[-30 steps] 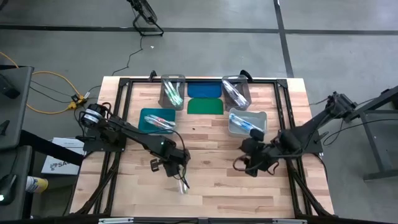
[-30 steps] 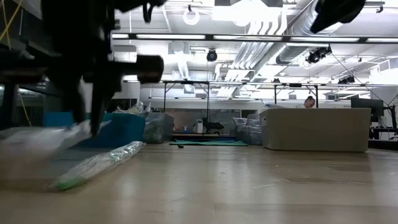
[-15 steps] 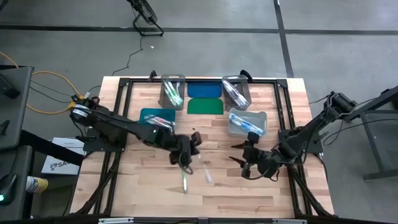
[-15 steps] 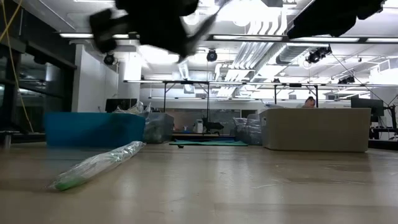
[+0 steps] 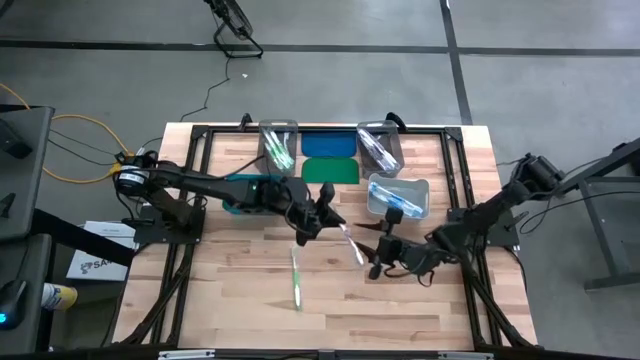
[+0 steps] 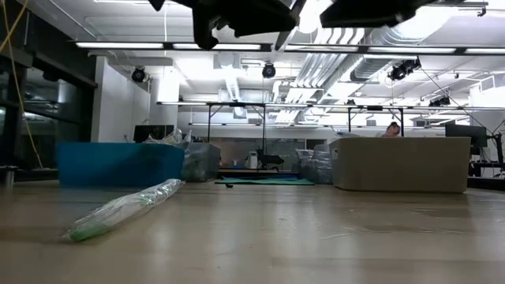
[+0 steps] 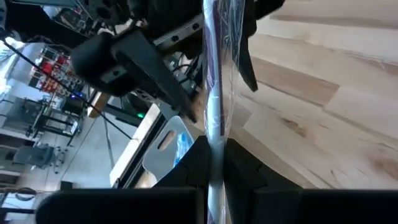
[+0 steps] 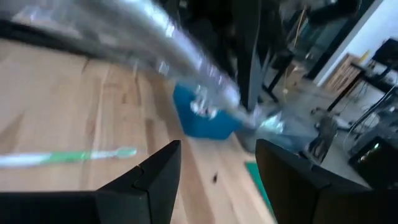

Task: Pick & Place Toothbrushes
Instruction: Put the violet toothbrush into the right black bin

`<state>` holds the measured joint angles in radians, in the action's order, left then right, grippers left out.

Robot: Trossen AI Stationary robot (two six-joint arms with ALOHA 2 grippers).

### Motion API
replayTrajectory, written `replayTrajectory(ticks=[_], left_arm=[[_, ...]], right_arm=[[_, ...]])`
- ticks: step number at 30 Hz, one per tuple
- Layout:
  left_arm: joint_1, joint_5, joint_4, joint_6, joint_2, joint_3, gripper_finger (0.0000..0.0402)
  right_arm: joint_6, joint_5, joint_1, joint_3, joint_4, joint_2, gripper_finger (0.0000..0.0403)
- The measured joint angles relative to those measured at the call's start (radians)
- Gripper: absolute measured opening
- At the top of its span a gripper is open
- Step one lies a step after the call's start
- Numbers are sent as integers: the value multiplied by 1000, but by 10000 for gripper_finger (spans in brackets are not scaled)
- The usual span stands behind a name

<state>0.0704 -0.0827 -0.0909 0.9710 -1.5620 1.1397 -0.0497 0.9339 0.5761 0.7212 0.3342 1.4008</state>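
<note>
My left gripper hovers over the middle of the table, shut on a toothbrush in a clear wrapper. The toothbrush's free end reaches toward my right gripper, which hangs open beside it. In the right wrist view the wrapped toothbrush passes beyond the open fingers, not between them. A second, green toothbrush lies flat on the wood nearer the front edge, and it also shows in its wrapper in the low view. My left gripper pinches the wrapped toothbrush near one end between its two fingers. The fingers come nearly level from the table's left, and the toothbrush runs on along them, out past the tips. It is lifted clear of the table, slanting toward my right gripper.
A teal bin stands left of centre. Clear bins with toothbrushes stand at the far left, the far right and the right. A blue lid and a green lid lie between them. Bare wood lies toward the front edge.
My left gripper has risen from the table near the front edge with the toothbrush and gone toward the far and right sides, tipping from pointing down to nearly level. My right gripper has moved left toward the held toothbrush, turning as it went. The green toothbrush stays where it lay.
</note>
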Motion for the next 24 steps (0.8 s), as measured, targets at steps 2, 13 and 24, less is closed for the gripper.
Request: replayTrajectory(ticks=[2,13,24], left_arm=[[-7,-8,0,-9,0,0,17],[-7,-7,8,-25,1,0,17],[-7,-2,19,-48,1,0,18]], right_arm=[[-58,-19,-18,0,74,9,201],[-189,-124,-41,0,276,10,191],[-195,-168,-41,0,297,10,21]])
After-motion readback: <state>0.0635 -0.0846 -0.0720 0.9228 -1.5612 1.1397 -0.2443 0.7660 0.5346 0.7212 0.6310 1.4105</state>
